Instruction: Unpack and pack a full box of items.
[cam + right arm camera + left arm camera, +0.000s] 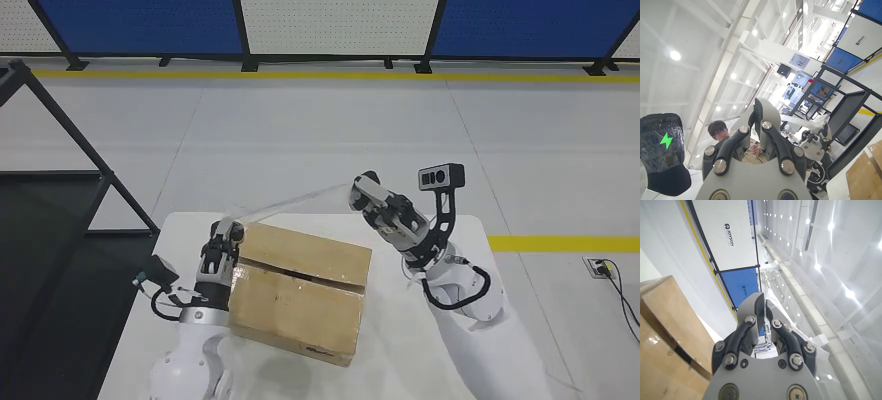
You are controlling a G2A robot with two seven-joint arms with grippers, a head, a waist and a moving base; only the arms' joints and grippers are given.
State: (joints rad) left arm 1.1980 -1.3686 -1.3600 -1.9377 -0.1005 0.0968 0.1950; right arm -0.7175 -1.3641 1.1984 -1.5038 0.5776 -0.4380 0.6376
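One cardboard box [300,285], flaps down, sits on my white table [400,340], toward its left side, with bare tabletop to its right. My left gripper [228,232], by the box's back left corner, and my right gripper [366,188], past its back right corner, each pinch one end of a clear tape strip [290,205] stretched between them. One black rack [60,200] stands beside the table's left edge.
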